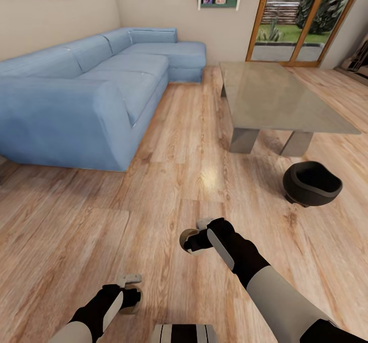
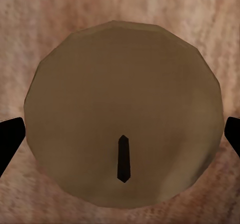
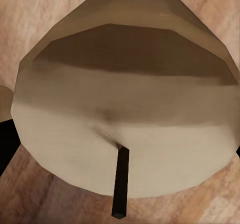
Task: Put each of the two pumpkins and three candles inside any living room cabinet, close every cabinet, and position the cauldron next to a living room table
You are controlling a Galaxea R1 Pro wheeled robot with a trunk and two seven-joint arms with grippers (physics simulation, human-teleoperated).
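Candles ride in both grippers as the robot stands on the living-room floor: the left gripper (image 1: 130,296) is clamped on one candle (image 2: 122,114), the right gripper (image 1: 197,238) on another (image 3: 125,109). The cauldron (image 1: 312,182) sits on the boards just beside the glass table (image 1: 276,95). Next, seemingly, it must turn towards a cabinet and stow both candles.

Head high looking down, wrists close on candles (image 2: 122,114)
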